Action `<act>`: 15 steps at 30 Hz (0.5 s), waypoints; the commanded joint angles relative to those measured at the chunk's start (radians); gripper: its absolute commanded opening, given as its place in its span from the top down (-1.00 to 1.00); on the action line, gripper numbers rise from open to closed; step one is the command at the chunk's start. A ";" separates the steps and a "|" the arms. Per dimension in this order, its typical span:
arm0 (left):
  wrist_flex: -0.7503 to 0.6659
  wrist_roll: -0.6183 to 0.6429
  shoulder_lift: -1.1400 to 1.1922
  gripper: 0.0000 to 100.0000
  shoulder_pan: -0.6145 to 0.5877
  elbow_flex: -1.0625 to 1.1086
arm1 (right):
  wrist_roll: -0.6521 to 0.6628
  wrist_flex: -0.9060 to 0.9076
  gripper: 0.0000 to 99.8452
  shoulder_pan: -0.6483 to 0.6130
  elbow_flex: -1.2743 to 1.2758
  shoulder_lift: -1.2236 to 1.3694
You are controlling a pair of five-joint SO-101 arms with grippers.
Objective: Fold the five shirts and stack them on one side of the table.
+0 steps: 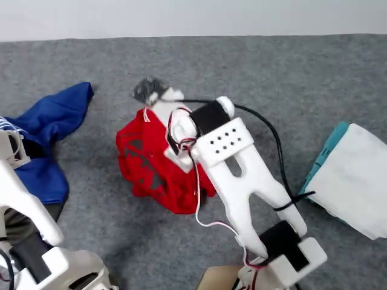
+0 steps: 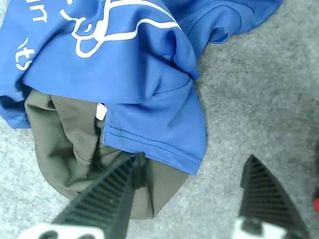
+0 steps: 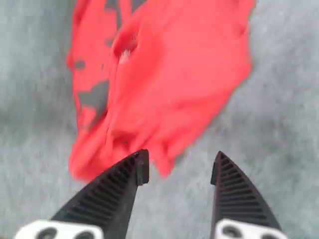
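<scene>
The red shirt (image 1: 148, 160) lies crumpled at table centre, directly under the right gripper (image 3: 180, 160), whose jaws stand open and empty. The left gripper (image 2: 194, 164), likewise open, hangs over the blue shirt (image 2: 129, 64) at the left edge. Right arm judged nearer.

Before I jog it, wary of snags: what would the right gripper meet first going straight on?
Probably the near edge of the red shirt, just past the open right gripper; depth is unclear, so it may land on the grey table beside it.
</scene>
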 commanded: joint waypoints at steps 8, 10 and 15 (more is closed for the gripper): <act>0.002 0.011 -0.006 0.38 0.009 -0.030 | -0.098 -0.059 0.56 -0.176 -0.315 0.344; 0.002 0.011 -0.006 0.38 0.009 -0.030 | -0.098 -0.054 0.56 -0.185 -0.381 0.417; 0.002 0.011 -0.006 0.38 0.009 -0.028 | -0.097 -0.048 0.56 -0.183 -0.500 0.565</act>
